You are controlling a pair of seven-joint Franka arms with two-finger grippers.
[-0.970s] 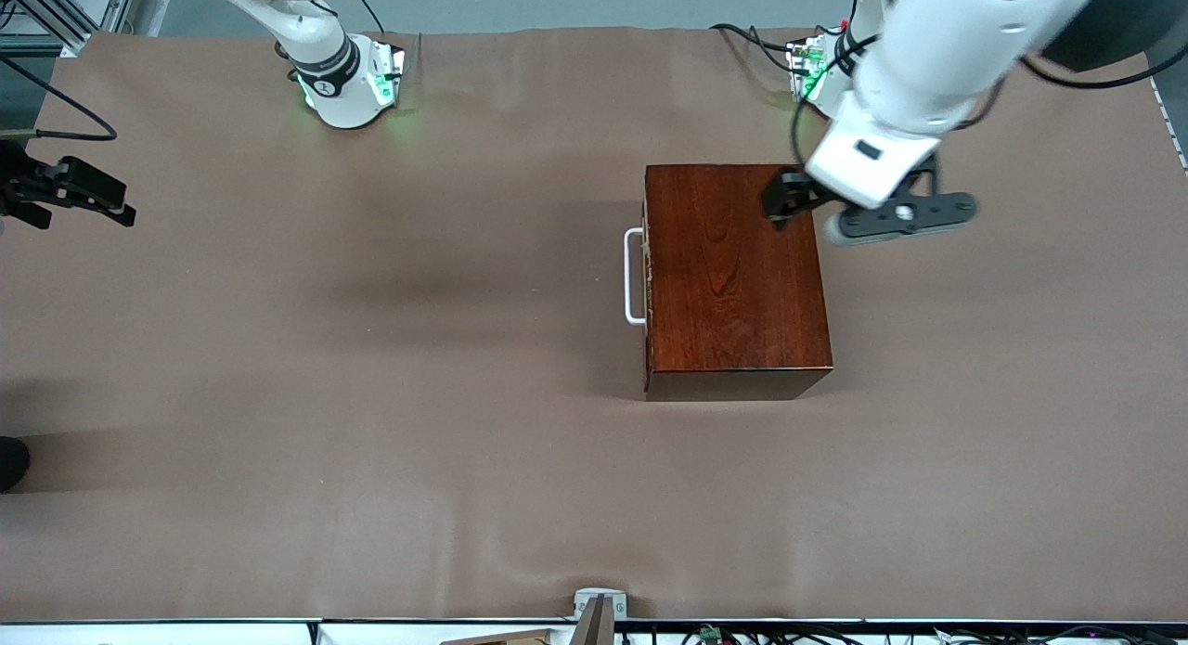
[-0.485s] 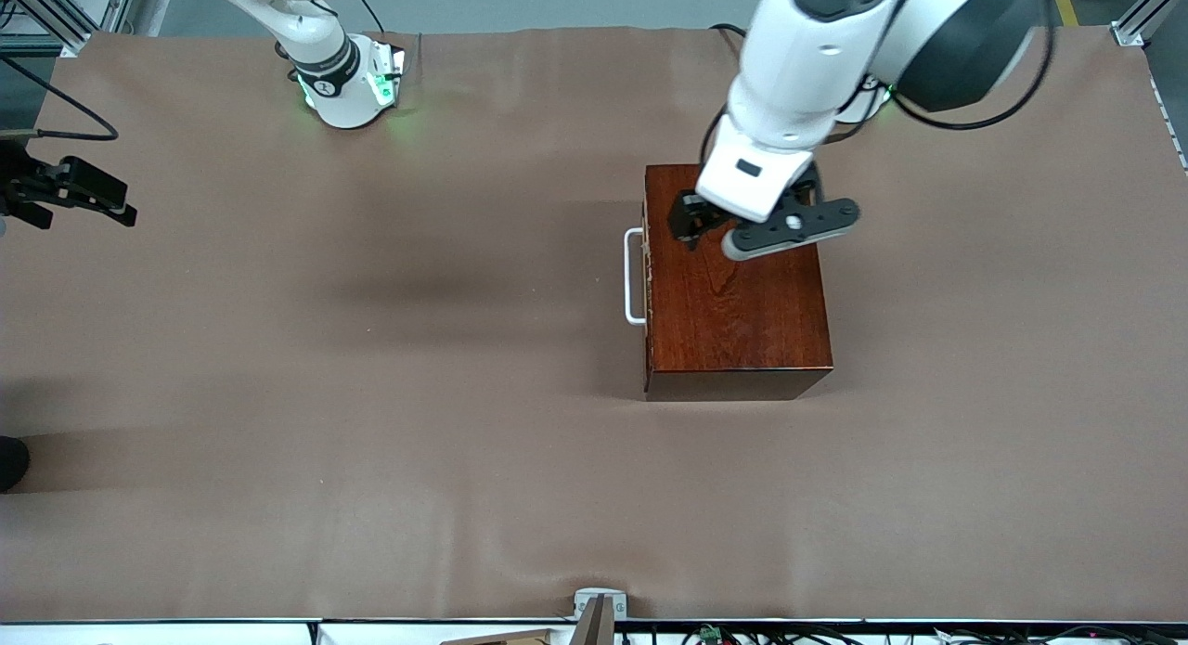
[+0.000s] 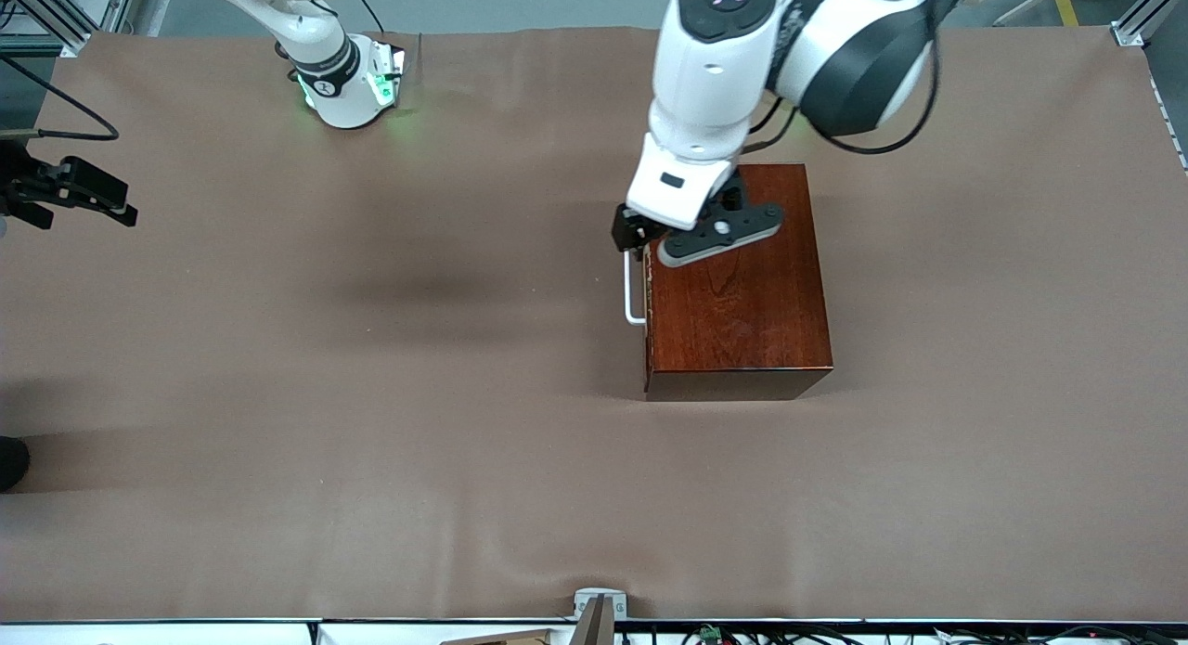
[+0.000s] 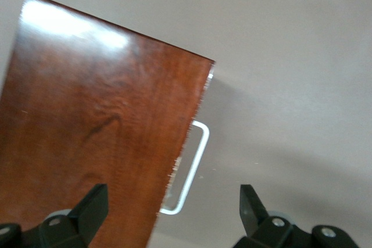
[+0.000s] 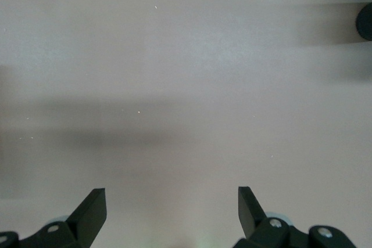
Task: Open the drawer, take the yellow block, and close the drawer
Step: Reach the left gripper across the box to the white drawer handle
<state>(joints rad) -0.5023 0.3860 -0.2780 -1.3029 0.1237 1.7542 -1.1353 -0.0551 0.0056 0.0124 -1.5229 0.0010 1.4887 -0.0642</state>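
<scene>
On the bench: glossy reddish-brown wooden box (image 3: 738, 297) sits toward the left arm's end, on the brown cover.
Drawer: fully shut (image 4: 197, 105), front flush with the box; front faces the right arm's end of the bench.
Handle: white U-shaped bar (image 3: 633, 292), sticks out from the drawer front; nothing touching it.
Contents: hidden, drawer shut, nothing inside can be seen.
Yellow block: not visible in any view; can't tell where it is.
Left claw: (image 3: 640, 241) released, fingers (image 4: 93, 207) spread wide, holding nothing; up in the air over the box's top edge above the drawer front, at the handle end farther from the front camera. In the wrist view one finger is over the box lid, the other over bare bench, handle between them.
Right claw: (image 5: 171, 210) released, fingers apart, nothing held; over bare bench at the right arm's end, arm waiting.
</scene>
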